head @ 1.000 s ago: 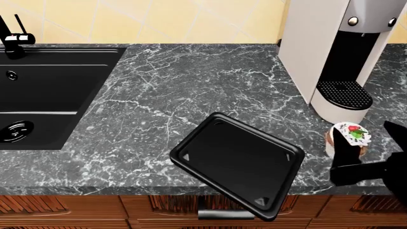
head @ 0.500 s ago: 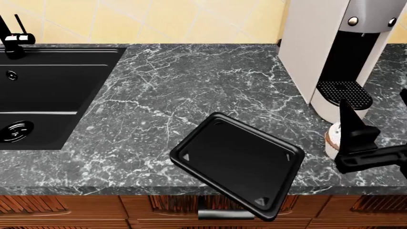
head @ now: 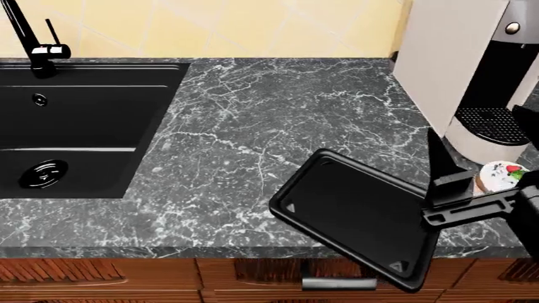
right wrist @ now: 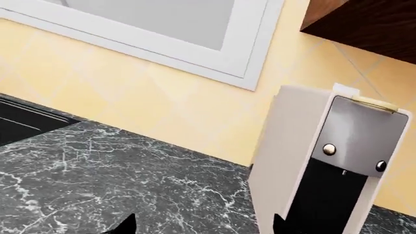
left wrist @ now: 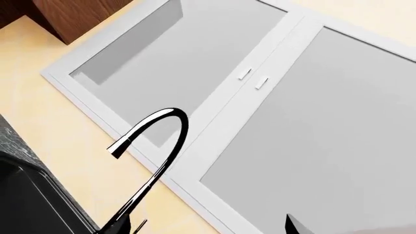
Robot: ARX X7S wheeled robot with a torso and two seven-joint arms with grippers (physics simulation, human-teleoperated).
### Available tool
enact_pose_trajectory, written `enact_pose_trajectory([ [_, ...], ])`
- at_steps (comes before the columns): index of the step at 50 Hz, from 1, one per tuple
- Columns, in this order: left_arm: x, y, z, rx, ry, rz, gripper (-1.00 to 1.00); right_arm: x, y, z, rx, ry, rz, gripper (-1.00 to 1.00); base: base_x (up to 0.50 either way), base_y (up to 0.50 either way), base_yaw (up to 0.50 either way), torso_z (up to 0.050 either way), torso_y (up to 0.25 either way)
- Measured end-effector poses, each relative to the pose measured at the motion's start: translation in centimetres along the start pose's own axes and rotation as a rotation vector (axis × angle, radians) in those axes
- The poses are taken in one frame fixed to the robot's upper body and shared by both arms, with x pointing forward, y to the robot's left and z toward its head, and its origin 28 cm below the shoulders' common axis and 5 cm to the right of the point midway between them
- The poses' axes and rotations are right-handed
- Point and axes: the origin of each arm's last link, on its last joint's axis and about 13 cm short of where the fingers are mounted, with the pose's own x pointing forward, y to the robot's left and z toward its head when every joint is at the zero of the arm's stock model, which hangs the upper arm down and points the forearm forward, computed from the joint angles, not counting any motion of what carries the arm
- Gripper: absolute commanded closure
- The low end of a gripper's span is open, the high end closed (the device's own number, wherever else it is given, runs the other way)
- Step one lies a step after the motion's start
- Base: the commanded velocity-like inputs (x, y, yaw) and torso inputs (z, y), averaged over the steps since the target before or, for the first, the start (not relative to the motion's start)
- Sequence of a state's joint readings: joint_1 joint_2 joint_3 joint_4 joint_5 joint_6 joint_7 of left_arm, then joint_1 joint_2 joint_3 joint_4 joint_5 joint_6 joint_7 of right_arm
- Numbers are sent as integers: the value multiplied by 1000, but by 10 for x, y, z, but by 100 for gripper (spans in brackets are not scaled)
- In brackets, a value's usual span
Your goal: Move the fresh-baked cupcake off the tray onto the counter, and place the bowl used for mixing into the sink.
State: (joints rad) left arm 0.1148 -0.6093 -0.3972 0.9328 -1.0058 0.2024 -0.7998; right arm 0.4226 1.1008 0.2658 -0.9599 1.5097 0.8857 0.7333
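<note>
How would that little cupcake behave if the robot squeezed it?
The cupcake would probably crush easily: its wrapper looks thin and pleated, its frosting soft. It seems light, so a nudge might slide or tip it on the smooth counter.

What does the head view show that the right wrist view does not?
Only the head view shows the cupcake standing on the counter beside the empty tray, the sink with its drain, and the right claw by the cupcake. Only the right wrist view shows the white-framed window and a dark wood cabinet. Both show the marble counter, the yellow tiled wall and the coffee machine. The bowl appears in neither.
</note>
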Motion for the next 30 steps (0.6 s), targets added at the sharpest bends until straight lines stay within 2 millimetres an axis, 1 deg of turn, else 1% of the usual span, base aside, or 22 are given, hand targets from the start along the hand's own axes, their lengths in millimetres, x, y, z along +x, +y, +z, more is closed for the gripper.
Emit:
enact_pose_trajectory([
  [30,0,0,1,0,-5,0,-100,0,4,4,-39,-29,9,-100,0,500,0,0,0],
])
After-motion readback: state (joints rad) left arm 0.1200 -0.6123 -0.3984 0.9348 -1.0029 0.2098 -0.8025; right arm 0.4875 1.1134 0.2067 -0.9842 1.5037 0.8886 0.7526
